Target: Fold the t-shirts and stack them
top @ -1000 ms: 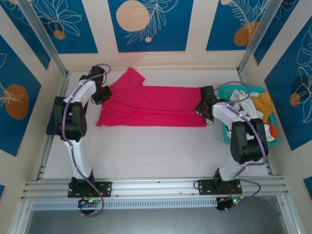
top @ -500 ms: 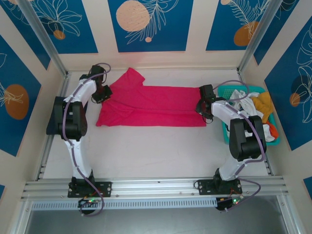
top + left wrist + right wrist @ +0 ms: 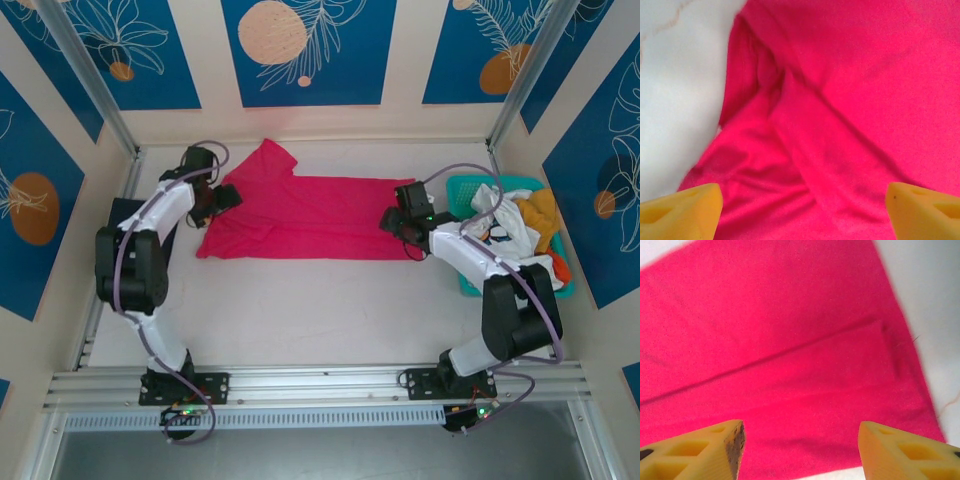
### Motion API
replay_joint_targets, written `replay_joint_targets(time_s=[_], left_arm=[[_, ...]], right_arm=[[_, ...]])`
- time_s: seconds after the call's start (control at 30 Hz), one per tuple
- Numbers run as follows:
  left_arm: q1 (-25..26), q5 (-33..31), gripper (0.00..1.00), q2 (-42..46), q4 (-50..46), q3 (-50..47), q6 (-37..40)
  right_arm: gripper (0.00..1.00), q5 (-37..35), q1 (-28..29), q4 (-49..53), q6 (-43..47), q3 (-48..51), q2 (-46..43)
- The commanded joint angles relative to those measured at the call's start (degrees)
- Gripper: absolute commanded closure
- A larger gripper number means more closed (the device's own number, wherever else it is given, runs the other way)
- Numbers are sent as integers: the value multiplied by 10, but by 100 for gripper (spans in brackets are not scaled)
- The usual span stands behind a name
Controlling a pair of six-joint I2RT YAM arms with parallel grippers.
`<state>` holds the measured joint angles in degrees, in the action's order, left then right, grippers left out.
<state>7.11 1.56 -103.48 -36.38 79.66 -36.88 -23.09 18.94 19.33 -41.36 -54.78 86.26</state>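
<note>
Top external: pink t-shirt (image 3: pixel 310 215), ends partly hidden under agape, empty left pincer (image 3: pixel 231 196) and right pincer (image 3: pixel 387 222).

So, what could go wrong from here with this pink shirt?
The bright magenta-pink cloth t-shirt has a sleeve sticking out at its far left corner, so the next fold may come out uneven. The open right pincer hangs over layered cloth near the right edge and might catch only one layer.
</note>
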Motion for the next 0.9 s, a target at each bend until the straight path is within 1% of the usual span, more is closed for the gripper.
replay_joint_targets(time_s=[0.0, 0.07, 0.13, 0.27, 0.37, 0.57, 0.73, 0.87], left_arm=[[16, 26, 23, 41, 41, -80, -51], [19, 34, 27, 64, 62, -131, -72], [19, 26, 27, 80, 75, -169, -81], [14, -6, 28, 82, 75, -199, -70], [0, -22, 28, 73, 76, -205, -61], [-21, -34, 27, 78, 76, -198, -40], [-59, -32, 27, 70, 75, -190, -25], [-83, -33, 27, 73, 64, -182, -14]], right_arm=[[40, 24, 29, -11, -27, 9, 36], [42, 42, 39, -13, -42, 12, 58], [44, 61, 40, -15, -56, 16, 80], [45, 68, 39, -6, -68, 17, 116], [46, 54, 34, 7, -69, 15, 130], [46, 51, 27, 31, -63, -3, 136], [47, 5, 23, 85, -53, -28, 145], [47, 8, 0, 93, -45, -24, 138]])
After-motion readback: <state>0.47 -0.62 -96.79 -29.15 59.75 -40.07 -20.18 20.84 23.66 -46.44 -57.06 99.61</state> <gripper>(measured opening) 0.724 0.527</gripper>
